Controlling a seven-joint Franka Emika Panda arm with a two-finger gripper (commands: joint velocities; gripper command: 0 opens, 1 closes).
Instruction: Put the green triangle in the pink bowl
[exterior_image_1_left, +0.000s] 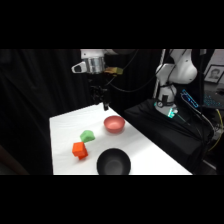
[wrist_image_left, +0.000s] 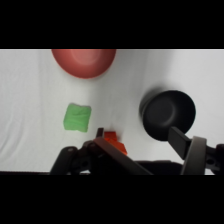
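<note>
**Green triangle free on the table, gripper high and off to the far side**

The green triangle lies flat on the white table, untouched, between the pink bowl and the orange-red cube; the cube sits just beside it on the near side, the bowl near it toward the far edge; the gripper hangs well above the table's far edge, holding nothing, its fingers seemingly spread in the wrist view, so the triangle lies down and nearward from it; in the wrist view the triangle shows roughly square, no clear long axis; the black bowl stands apart at the near edge, out of the way; only the cube crowds a descent, I judge
</note>
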